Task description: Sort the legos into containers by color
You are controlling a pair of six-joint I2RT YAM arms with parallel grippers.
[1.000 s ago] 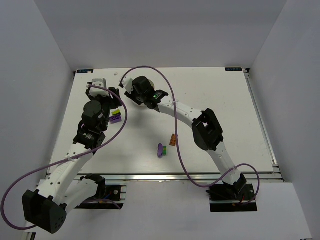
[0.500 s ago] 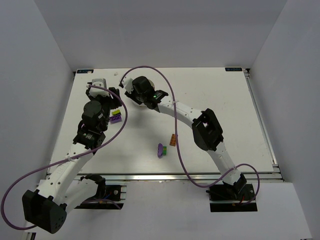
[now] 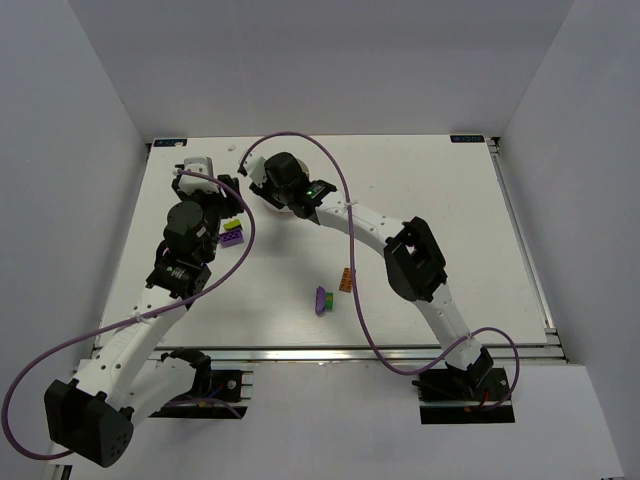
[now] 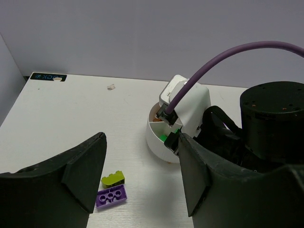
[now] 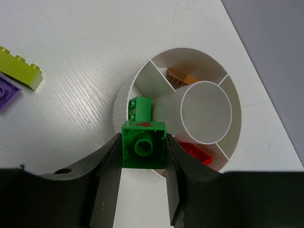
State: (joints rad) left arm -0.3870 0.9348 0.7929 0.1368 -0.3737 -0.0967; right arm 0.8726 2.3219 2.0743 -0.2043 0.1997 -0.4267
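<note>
My right gripper [image 5: 144, 151] is shut on a square green lego [image 5: 144, 144], held just above the near rim of the round white dish [image 5: 124, 97]. One wedge of the dish holds a green brick [image 5: 140, 109], another an orange one [image 5: 183, 77], another a red one [image 5: 194, 153]; the centre well is bare. A lime brick [image 4: 113, 178] and a flat purple brick [image 4: 111, 196] lie side by side on the table left of the dish. My left gripper [image 4: 141, 161] hangs open above and in front of them, holding nothing.
An orange brick [image 3: 347, 280] and a purple brick with a green piece [image 3: 322, 300] lie near the middle of the table [image 3: 450, 220]. A purple cable [image 3: 340, 180] arcs over the right arm. White walls ring the table.
</note>
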